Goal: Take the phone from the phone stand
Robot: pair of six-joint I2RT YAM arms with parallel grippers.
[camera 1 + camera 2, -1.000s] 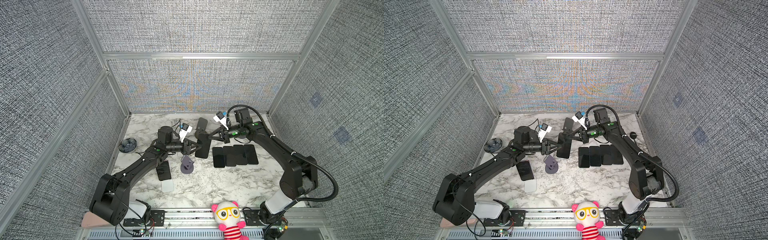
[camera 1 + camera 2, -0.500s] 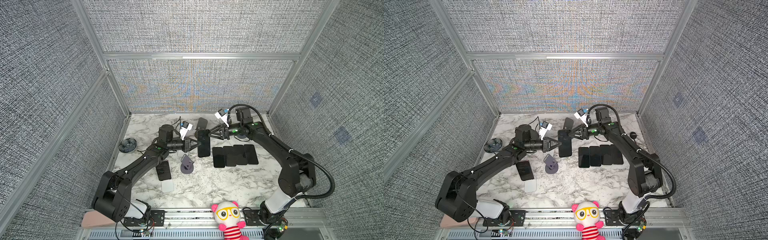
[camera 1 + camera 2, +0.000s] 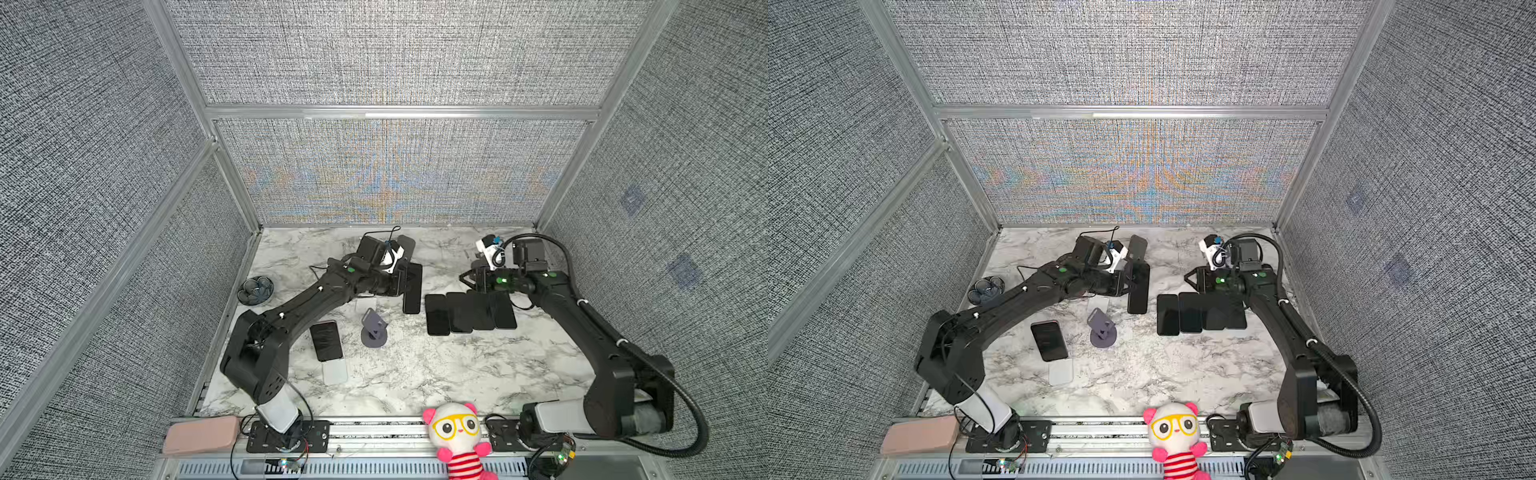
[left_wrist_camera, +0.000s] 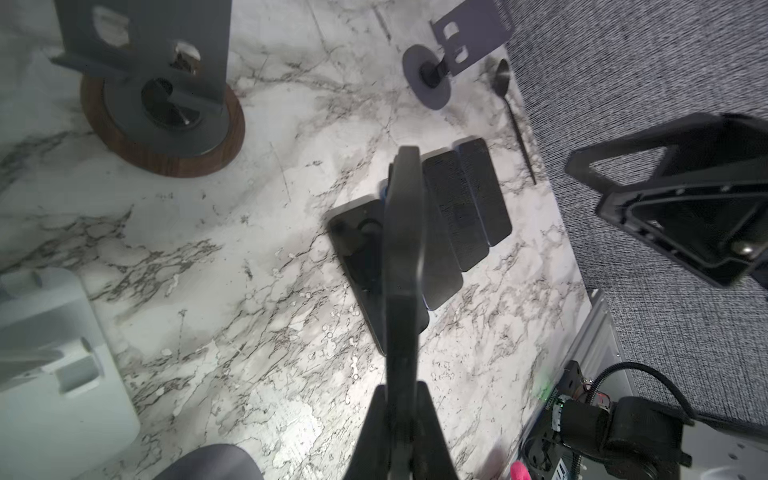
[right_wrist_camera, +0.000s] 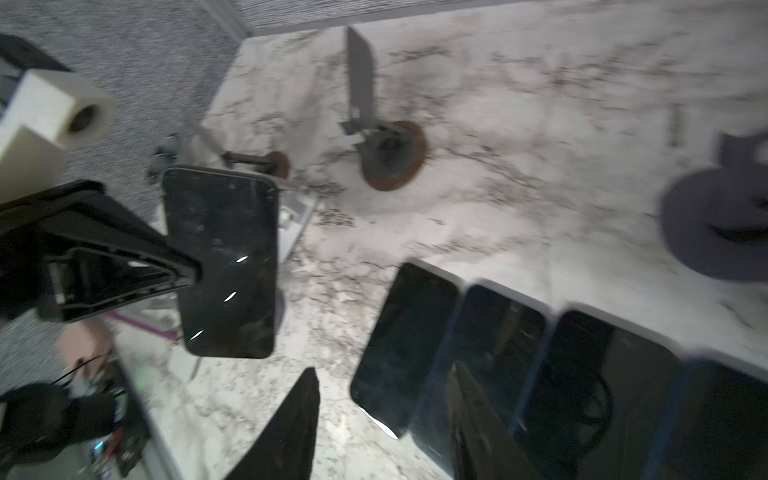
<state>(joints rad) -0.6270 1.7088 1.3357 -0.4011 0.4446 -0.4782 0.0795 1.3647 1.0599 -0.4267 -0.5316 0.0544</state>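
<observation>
My left gripper is shut on a black phone, which it holds above the table; the phone appears edge-on in the left wrist view and screen-on in the right wrist view. Behind the phone stands the grey phone stand on a round wooden base, with nothing on it. My right gripper is open, holds nothing, and hangs apart from the phone over the back of a row of several dark phones.
A purple-grey stand, a dark phone and a white slab lie in front of the left arm. A dark dish sits by the left wall. A plush toy and a pink block rest on the front rail.
The left gripper closed on the phone and the right gripper let go of it. The right gripper then drew back to the right, away from the phone.
</observation>
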